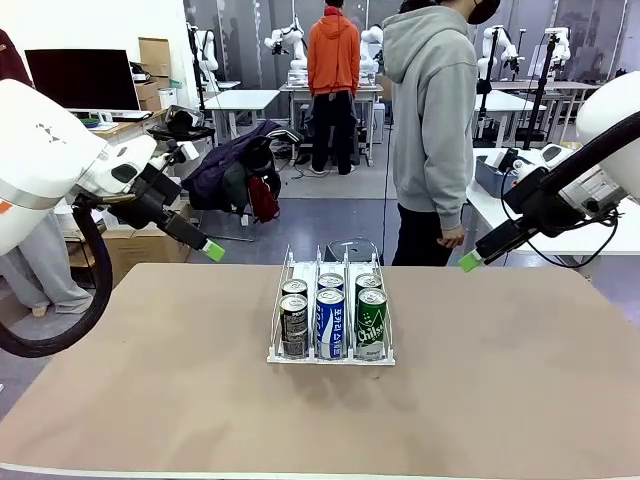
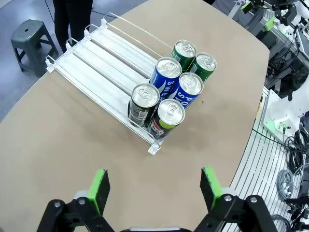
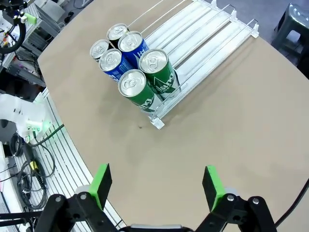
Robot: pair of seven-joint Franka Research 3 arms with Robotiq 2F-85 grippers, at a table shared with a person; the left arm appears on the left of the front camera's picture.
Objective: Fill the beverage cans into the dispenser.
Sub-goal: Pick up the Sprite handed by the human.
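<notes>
The white wire dispenser [image 1: 278, 355] stands mid-table with several beverage cans in its three lanes: dark cans [image 1: 294, 326] on the left, blue-and-white ones [image 1: 330, 322] in the middle, green ones [image 1: 371, 322] on the right. From the left wrist view the dispenser [image 2: 91, 58] has its cans [image 2: 170, 87] bunched at one end, the rest of its lanes bare. The right wrist view shows the dispenser [image 3: 212, 34] and cans [image 3: 135, 63] likewise. My left gripper [image 1: 214, 250] [image 2: 154, 186] hangs open above the table's left side. My right gripper [image 1: 470, 261] [image 3: 155, 186] hangs open above the right side. Neither holds anything.
A person in a grey hoodie [image 1: 432, 120] stands at the far edge, just right of the dispenser. The brown table [image 1: 150, 380] has free room on both sides of the rack. A grey stool [image 2: 29, 36] stands on the floor beyond the far edge.
</notes>
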